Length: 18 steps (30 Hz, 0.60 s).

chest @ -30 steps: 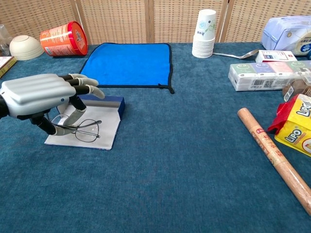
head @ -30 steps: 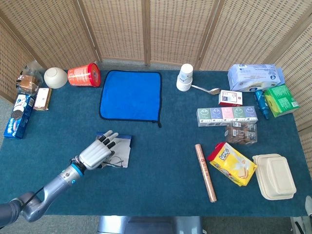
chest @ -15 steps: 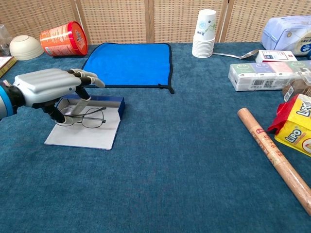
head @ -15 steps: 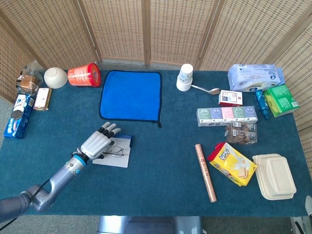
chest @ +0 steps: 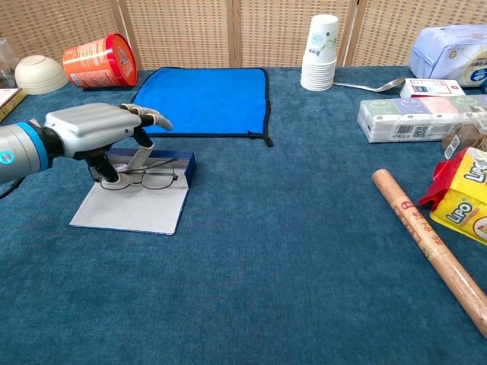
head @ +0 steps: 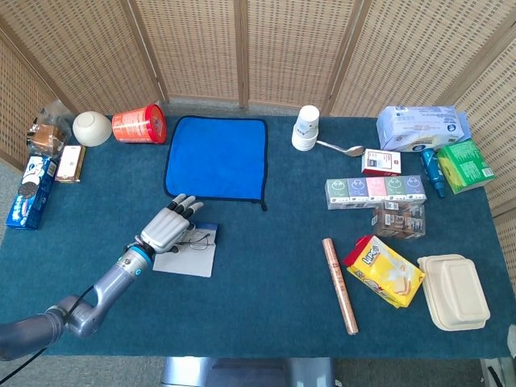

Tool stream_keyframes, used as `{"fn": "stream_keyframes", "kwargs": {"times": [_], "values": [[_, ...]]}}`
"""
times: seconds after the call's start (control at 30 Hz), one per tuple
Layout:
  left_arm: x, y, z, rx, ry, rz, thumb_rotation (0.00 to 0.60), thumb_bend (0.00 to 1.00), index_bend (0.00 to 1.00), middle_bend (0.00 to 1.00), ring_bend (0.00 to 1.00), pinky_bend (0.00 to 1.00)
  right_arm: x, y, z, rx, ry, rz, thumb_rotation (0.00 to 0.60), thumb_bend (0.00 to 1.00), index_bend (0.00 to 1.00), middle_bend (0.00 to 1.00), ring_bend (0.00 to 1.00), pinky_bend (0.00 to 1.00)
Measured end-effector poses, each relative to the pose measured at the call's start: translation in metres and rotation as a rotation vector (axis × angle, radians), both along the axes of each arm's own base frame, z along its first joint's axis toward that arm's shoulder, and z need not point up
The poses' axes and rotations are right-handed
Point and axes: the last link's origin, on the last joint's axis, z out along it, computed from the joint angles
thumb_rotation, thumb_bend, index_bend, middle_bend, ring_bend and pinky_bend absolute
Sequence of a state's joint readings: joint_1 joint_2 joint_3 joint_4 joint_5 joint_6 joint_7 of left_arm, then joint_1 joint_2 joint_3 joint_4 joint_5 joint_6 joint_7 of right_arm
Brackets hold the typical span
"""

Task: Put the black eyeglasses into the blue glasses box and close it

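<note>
The blue glasses box (chest: 188,164) lies open at the left of the table, its pale lid (chest: 131,210) flat toward the front. My left hand (chest: 94,128) hovers over the box's left end and pinches the black eyeglasses (chest: 158,179) by their left side. The glasses hang level at the box's front wall, partly over the lid. In the head view the left hand (head: 167,226) covers only the box's back left part, with the eyeglasses (head: 201,239) sticking out to its right over the pale lid (head: 190,260). A bit of my right hand shows at the head view's right edge.
A blue cloth (chest: 204,100) lies just behind the box. A red can (chest: 99,60) and a bowl (chest: 39,73) sit at the back left. Paper cups (chest: 320,52), tissue packs (chest: 412,117), a brown roll (chest: 430,247) and a yellow snack bag (chest: 466,195) fill the right side.
My left hand has carried the eyeglasses away from the lid's front, up and back toward the blue box tray. The box itself has not moved.
</note>
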<state>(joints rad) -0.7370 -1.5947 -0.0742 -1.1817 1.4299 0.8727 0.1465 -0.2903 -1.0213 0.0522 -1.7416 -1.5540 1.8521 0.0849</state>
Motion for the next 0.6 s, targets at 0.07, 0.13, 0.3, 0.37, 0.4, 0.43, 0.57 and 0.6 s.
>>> {"fn": "stream_keyframes", "kwargs": {"times": [0.07, 0.13, 0.3, 0.37, 0.4, 0.43, 0.57, 0.6], "values": [[0.0014, 0.0020, -0.0007, 0.003, -0.004, 0.002, 0.600, 0.32, 0.66, 0.09, 0.00, 0.02, 0.0001, 0.0004, 0.0004, -0.003, -0.001, 0.001, 0.394, 0.41, 0.17, 0.29, 0.19, 0.23], [0.0027, 0.0039, -0.0012, 0.007, -0.007, 0.003, 0.600, 0.32, 0.65, 0.08, 0.00, 0.01, 0.0002, 0.0008, 0.0009, -0.005, 0.000, 0.000, 0.394, 0.41, 0.17, 0.29, 0.19, 0.23], [0.0037, 0.0077, -0.0014, 0.016, -0.011, 0.010, 0.600, 0.32, 0.59, 0.06, 0.00, 0.01, 0.0003, 0.0016, 0.0015, -0.006, -0.001, 0.000, 0.394, 0.41, 0.17, 0.29, 0.19, 0.23], [0.0040, 0.0080, -0.0017, 0.015, -0.012, 0.011, 0.600, 0.31, 0.55, 0.05, 0.00, 0.01, 0.0004, 0.0020, 0.0018, -0.008, -0.001, 0.000, 0.395, 0.41, 0.17, 0.29, 0.19, 0.23], [0.0040, 0.0072, -0.0020, 0.012, -0.009, 0.009, 0.600, 0.31, 0.53, 0.05, 0.00, 0.01, 0.0004, 0.0023, 0.0019, -0.009, -0.002, 0.000, 0.395, 0.41, 0.17, 0.29, 0.19, 0.23], [0.0040, 0.0063, -0.0023, 0.009, -0.007, 0.006, 0.600, 0.31, 0.52, 0.04, 0.00, 0.01, 0.0003, 0.0026, 0.0022, -0.011, -0.003, 0.000, 0.394, 0.41, 0.17, 0.29, 0.19, 0.23], [0.0037, 0.0028, -0.0014, 0.004, -0.004, -0.007, 0.600, 0.31, 0.50, 0.03, 0.00, 0.01, 0.0002, 0.0024, 0.0020, -0.009, -0.004, 0.002, 0.394, 0.41, 0.17, 0.29, 0.20, 0.23], [0.0033, 0.0019, -0.0008, 0.004, -0.004, -0.009, 0.600, 0.30, 0.50, 0.02, 0.00, 0.01, 0.0002, 0.0023, 0.0019, -0.009, -0.003, 0.002, 0.396, 0.41, 0.17, 0.29, 0.20, 0.23]]}}
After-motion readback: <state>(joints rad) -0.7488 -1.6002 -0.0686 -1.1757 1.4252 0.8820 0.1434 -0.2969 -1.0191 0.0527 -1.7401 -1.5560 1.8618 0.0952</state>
